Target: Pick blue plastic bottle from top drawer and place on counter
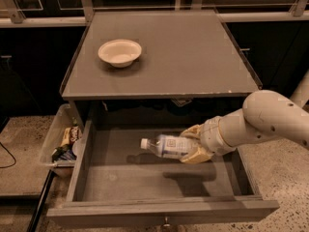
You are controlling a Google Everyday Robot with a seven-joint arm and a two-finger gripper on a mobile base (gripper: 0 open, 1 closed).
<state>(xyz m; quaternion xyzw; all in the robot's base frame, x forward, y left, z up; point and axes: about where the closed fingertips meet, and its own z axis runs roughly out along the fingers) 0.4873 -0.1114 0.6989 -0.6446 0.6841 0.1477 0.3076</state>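
Note:
The blue plastic bottle (pixel 164 146) is small and clear, with a white cap pointing left. It lies sideways in my gripper (pixel 192 145), which is shut on it and holds it a little above the floor of the open top drawer (pixel 145 182). A shadow of the bottle falls on the drawer bottom below it. My white arm reaches in from the right. The counter (pixel 188 52) is the flat grey cabinet top above the drawer.
A white bowl (pixel 119 52) stands on the counter's left part. A clear plastic bin of snacks (pixel 62 141) sits left of the drawer. Speckled floor lies at the right and left. A dark cable runs along the floor at the far left.

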